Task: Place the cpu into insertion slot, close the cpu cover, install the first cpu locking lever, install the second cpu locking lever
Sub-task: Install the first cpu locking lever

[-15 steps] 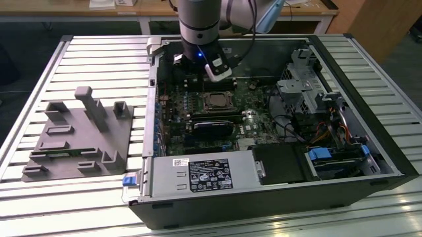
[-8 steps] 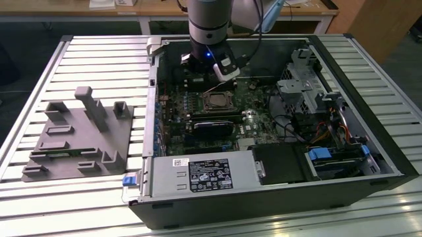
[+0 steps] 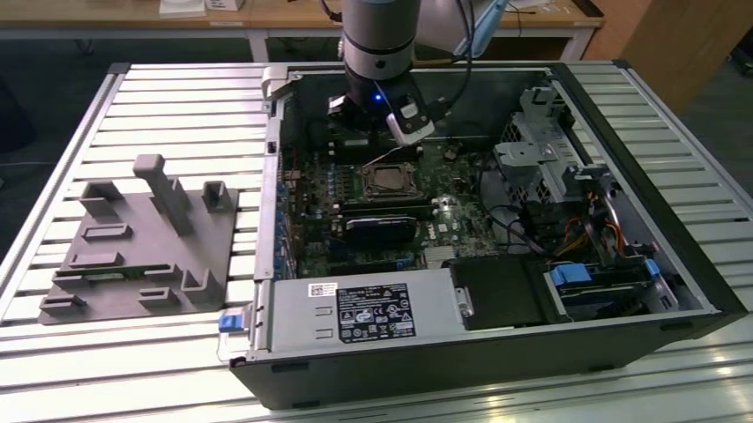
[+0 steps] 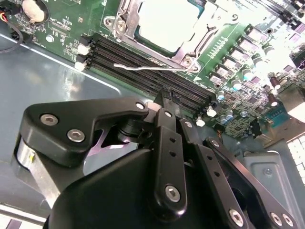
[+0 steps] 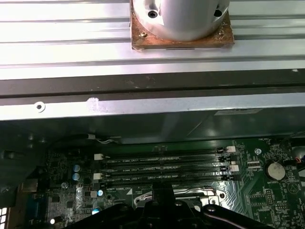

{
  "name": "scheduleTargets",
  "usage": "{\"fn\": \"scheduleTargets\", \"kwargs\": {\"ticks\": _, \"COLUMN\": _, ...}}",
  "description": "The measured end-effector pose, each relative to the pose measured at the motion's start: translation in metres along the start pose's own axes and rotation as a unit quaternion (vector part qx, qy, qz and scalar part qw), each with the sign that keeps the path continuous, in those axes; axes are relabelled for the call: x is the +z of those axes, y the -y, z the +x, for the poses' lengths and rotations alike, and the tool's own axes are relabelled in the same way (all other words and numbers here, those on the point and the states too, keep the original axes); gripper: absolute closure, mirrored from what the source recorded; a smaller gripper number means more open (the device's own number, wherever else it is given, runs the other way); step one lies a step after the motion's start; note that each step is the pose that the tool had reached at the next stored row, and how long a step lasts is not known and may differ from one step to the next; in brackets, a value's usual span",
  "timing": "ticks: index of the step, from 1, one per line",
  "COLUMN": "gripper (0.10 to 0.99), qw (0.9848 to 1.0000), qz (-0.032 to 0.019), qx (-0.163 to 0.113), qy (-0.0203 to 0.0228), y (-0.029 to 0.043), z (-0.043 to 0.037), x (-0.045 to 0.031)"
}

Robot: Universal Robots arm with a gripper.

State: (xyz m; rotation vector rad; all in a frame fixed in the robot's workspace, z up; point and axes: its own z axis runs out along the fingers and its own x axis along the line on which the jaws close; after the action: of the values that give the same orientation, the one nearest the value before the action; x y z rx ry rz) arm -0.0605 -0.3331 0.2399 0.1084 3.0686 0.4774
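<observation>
Your black jointed gripper [image 4: 162, 95], closed on nothing, is near the thin wire cpu locking lever [image 4: 143, 67]. The silvery cpu cover [image 4: 127, 14] frames the pale matte cpu [image 4: 167, 24]. The print on the green circuit board [image 4: 238, 28] is too small to read.

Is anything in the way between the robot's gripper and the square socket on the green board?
Nothing big. In the second wrist view the gripper hovers by the black memory slots, and only a thin metal lever lies between it and the insertion slot.
</observation>
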Motion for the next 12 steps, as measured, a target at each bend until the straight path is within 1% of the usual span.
{"fn": "scheduleTargets", "kwargs": {"ticks": 1, "gripper": 0.98, "qw": 1.0, "qz": 0.0001, "qx": 0.0, "qy": 0.0005, "y": 0.0, "z": 0.0, "x": 0.0001}}
{"fn": "scheduleTargets", "kwargs": {"ticks": 2, "gripper": 0.98, "qw": 1.0, "qz": 0.0004, "qx": -0.001, "qy": 0.002, "y": 0.0001, "z": 0.0, "x": 0.0005}}
{"fn": "scheduleTargets", "kwargs": {"ticks": 3, "gripper": 0.98, "qw": 1.0, "qz": 0.0008, "qx": -0.001, "qy": 0.0049, "y": 0.0003, "z": 0.0, "x": 0.001}}
{"fn": "scheduleTargets", "kwargs": {"ticks": 7, "gripper": 0.98, "qw": 0.9998, "qz": 0.0042, "qx": -0.002, "qy": 0.0185, "y": 0.0009, "z": 0.0001, "x": 0.0029}}
{"fn": "scheduleTargets", "kwargs": {"ticks": 10, "gripper": 0.98, "qw": 0.9995, "qz": 0.0094, "qx": -0.001, "qy": 0.0301, "y": 0.0013, "z": 0.0001, "x": 0.0041}}
{"fn": "scheduleTargets", "kwargs": {"ticks": 11, "gripper": 0.98, "qw": 0.9994, "qz": 0.0106, "qx": -0.001, "qy": 0.0332, "y": 0.0015, "z": 0.0001, "x": 0.0047}}
{"fn": "scheduleTargets", "kwargs": {"ticks": 12, "gripper": 0.98, "qw": 0.9993, "qz": 0.011, "qx": 0.0, "qy": 0.0352, "y": 0.0018, "z": 0.0001, "x": 0.0054}}
